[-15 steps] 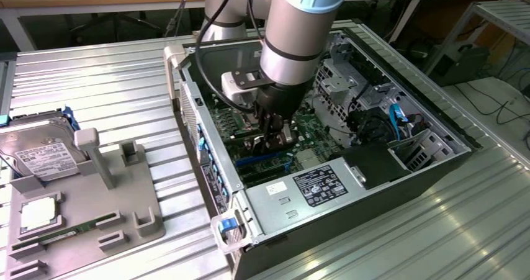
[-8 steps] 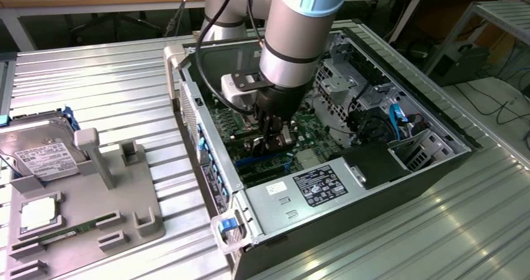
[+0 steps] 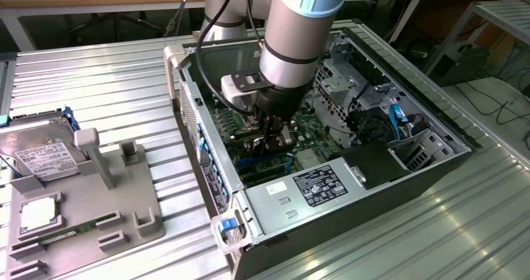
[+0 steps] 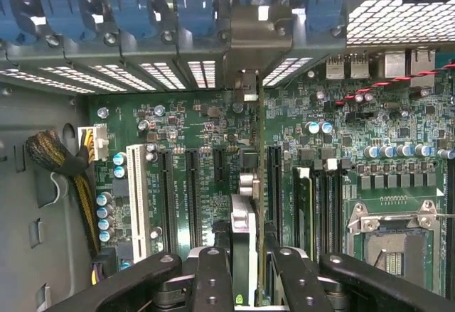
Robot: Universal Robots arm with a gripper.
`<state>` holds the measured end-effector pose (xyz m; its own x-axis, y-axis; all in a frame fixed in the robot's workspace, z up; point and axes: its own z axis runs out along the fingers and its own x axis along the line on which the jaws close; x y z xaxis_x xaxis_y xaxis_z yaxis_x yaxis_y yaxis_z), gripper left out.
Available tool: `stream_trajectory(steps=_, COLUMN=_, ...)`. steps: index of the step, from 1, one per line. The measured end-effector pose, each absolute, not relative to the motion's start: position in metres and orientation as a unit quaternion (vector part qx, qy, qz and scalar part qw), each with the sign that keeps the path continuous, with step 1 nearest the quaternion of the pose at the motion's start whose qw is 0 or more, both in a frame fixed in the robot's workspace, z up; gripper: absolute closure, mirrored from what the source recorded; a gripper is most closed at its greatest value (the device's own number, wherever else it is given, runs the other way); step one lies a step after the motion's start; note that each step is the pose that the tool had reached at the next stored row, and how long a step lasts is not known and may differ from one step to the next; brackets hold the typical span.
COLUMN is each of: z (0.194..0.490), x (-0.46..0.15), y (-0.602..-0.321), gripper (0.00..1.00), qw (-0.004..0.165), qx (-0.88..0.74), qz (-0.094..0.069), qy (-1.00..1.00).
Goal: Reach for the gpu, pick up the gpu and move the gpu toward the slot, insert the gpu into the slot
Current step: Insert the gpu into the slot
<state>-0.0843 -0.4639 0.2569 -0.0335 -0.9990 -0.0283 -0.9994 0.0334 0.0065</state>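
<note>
**GPU goes down into the case**

The gripper (image 4: 245, 283) sits deep inside the open computer case (image 3: 431, 115), clamped on the gpu (image 4: 243, 237), held edge-on just above the motherboard (image 4: 199, 124). Best play here: keep the card upright and square to the slot. On the table, the grey tray (image 3: 124, 199) holds a hard drive (image 3: 37, 153).

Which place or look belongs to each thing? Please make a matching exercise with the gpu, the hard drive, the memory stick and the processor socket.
1 gpu
2 hard drive
3 memory stick
4 processor socket

A green strip on the grey holder
B square frame on the motherboard
C held by the gripper
D silver box on the grey holder

Pairs: 1-C, 2-D, 3-A, 4-B
</note>
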Motion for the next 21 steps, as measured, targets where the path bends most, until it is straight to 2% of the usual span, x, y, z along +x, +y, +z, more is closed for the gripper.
stream_trajectory(steps=21, z=0.2553, x=-0.0846, y=-0.4603, gripper=0.73, qw=0.008, qx=-0.702, qz=0.012, qy=0.712)
